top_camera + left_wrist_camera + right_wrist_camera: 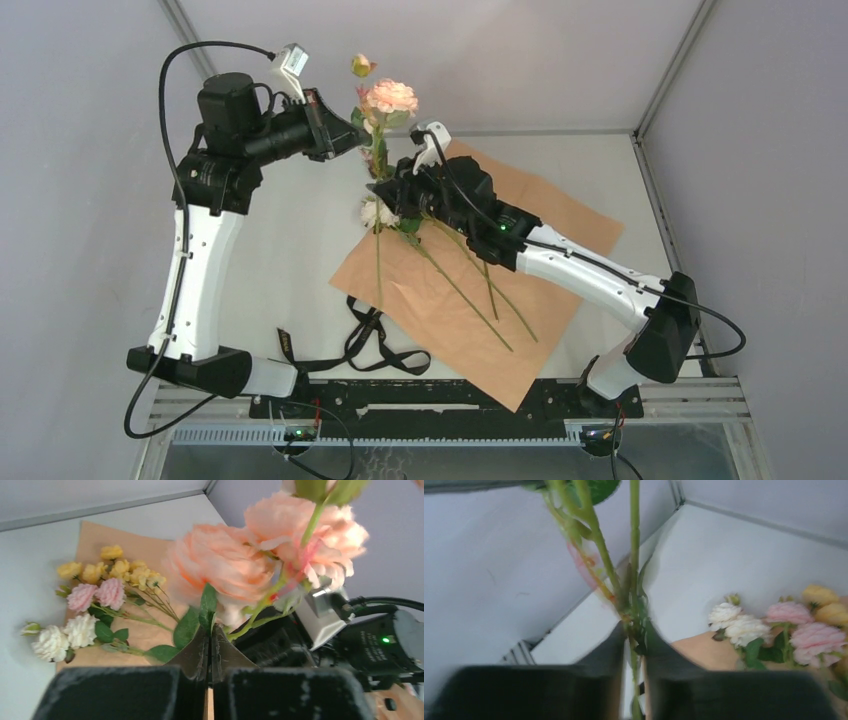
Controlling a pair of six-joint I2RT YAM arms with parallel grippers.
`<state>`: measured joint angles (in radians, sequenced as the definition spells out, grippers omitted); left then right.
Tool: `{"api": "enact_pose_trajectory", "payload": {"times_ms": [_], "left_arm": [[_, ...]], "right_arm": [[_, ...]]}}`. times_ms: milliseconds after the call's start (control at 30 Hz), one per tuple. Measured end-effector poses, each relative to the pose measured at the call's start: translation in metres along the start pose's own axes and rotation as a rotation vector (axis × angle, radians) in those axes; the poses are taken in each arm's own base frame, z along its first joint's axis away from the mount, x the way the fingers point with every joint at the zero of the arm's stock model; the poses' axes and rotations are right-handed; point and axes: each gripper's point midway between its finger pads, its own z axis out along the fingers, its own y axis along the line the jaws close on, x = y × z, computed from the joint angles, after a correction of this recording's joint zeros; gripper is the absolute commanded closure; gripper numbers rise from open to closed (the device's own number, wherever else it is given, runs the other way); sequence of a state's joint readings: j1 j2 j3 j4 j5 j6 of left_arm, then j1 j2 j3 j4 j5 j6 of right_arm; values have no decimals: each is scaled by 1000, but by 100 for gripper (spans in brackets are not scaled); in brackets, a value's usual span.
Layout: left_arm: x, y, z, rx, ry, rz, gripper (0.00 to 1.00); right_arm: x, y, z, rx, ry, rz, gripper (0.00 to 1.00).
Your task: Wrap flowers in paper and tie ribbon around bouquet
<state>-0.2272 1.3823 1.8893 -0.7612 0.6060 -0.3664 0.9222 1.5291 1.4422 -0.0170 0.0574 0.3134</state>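
My left gripper (345,135) is raised at the back left and shut on the leafy stem (209,611) of a pink bloom (390,97), holding it upright. The big pink blooms (220,570) fill the left wrist view. My right gripper (392,185) sits just below on the same stem (634,580); its jaws stand partly apart with the stem between the fingertips (634,635). The other flowers (97,596), yellow, pink and white, lie on the peach-orange paper (500,330), with their stems (470,292) pointing towards me. The black ribbon (362,345) lies loose by the paper's near left edge.
The right arm (590,270) stretches across the paper from the near right. The left arm (195,270) stands along the left side. Grey walls close in the table at the back and sides. A black rail (420,400) runs along the near edge.
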Motion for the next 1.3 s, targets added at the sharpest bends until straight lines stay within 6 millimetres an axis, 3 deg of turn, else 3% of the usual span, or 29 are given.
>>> {"api": "enact_pose_trajectory", "payload": {"times_ms": [100, 133, 200, 233, 300, 433, 500, 567, 667, 733, 767, 867, 933, 1033, 1100, 1200, 1300], "left_arm": [[3, -6, 0, 27, 14, -37, 100], [4, -8, 0, 37, 20, -49, 91], [6, -11, 0, 55, 31, -59, 37], [8, -10, 1, 60, 35, -49, 24], [19, -3, 2, 50, 54, -36, 11], [56, 43, 1, -77, 127, 14, 6], [83, 82, 0, -196, 191, 49, 6], [115, 121, -1, -311, 274, 61, 6], [173, 175, -9, -449, 442, 4, 3], [207, 205, -16, -512, 540, -79, 2], [220, 215, -20, -535, 573, -117, 2], [262, 239, -37, -600, 654, -260, 1], [280, 244, -45, -625, 662, -363, 1], [303, 246, -51, -665, 647, -531, 0], [314, 247, -52, -692, 637, -603, 0], [336, 245, -53, -732, 627, -707, 3], [359, 244, -53, -766, 630, -799, 6]], "right_arm": [[1, -3, 3, -11, 7, 18, 100], [1, -5, 3, -24, 14, 31, 100], [-1, -13, 1, -35, 25, 41, 100], [-1, -21, -2, -31, 35, 45, 100], [2, -59, -13, 27, 92, 64, 100], [21, -158, -48, 245, 253, 86, 100], [39, -194, -68, 338, 361, 92, 100], [63, -214, -80, 386, 489, 93, 100], [100, -233, -77, 413, 662, 87, 79], [126, -250, -64, 434, 750, 85, 53], [137, -259, -58, 450, 781, 89, 45], [163, -287, -41, 523, 851, 97, 28], [169, -304, -34, 596, 862, 91, 25], [164, -314, -41, 697, 851, 43, 27], [154, -307, -50, 739, 816, 6, 29], [156, -257, -65, 660, 762, -32, 33], [176, -173, -73, 459, 750, -72, 39]]}}
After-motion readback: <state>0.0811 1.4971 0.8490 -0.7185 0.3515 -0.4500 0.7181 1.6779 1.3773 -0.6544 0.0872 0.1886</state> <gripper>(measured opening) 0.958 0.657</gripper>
